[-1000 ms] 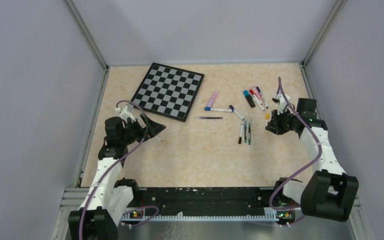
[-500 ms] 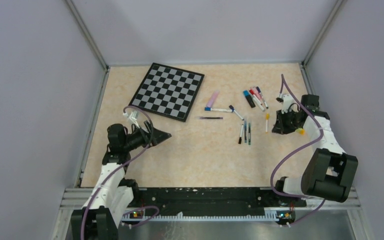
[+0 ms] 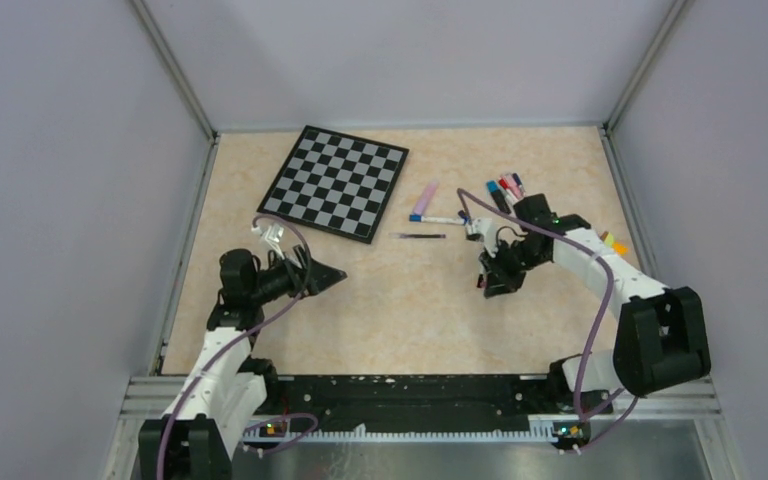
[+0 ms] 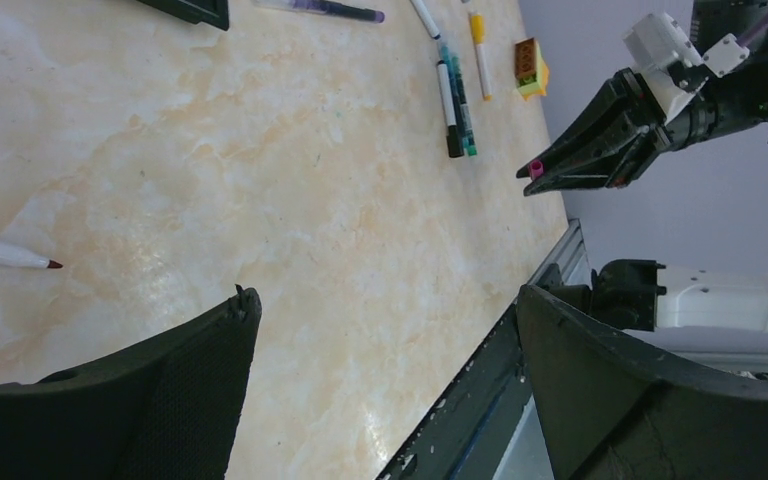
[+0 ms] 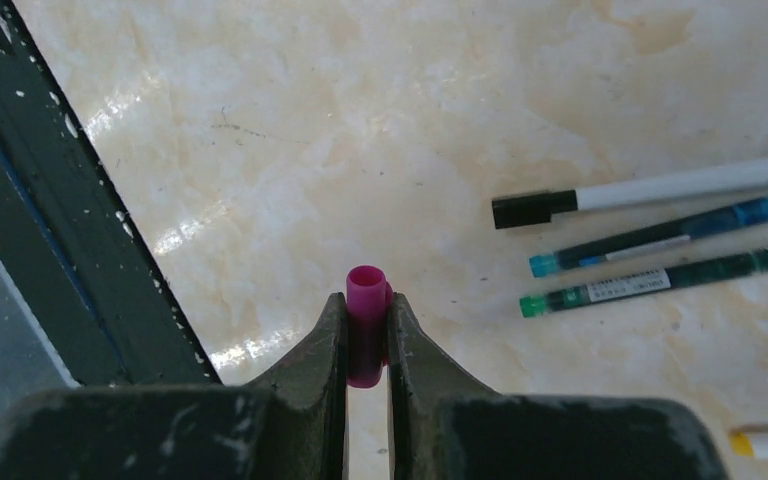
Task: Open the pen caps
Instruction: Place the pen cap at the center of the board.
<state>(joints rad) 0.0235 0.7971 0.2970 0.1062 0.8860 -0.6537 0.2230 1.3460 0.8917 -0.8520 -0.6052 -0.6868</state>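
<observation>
- Pink pen cap (image 5: pixel 365 285): pinched between the fingertips of the right pincer (image 5: pixel 367 315) and held above the desk (image 3: pixel 410 320).
- The right pincer is pressed together on that cap, over bare desk just beside three pens lying side by side: a white pen with black cap (image 5: pixel 650 190), a blue pen (image 5: pixel 660 233) and a green pen (image 5: pixel 660 278).
- The left pincer (image 4: pixel 385 295) is spread wide, holds nothing, and hovers well above the desk near the chessboard (image 3: pixel 338 180).
- A white pen with a red tip (image 4: pixel 0 252) lies uncapped on the desk beside the left pincer.
- More capped pens (image 3: pixel 508 190) lie clustered far right.
- A yellow-orange block (image 3: pixel 613 242) lies near the desk's right edge.
</observation>
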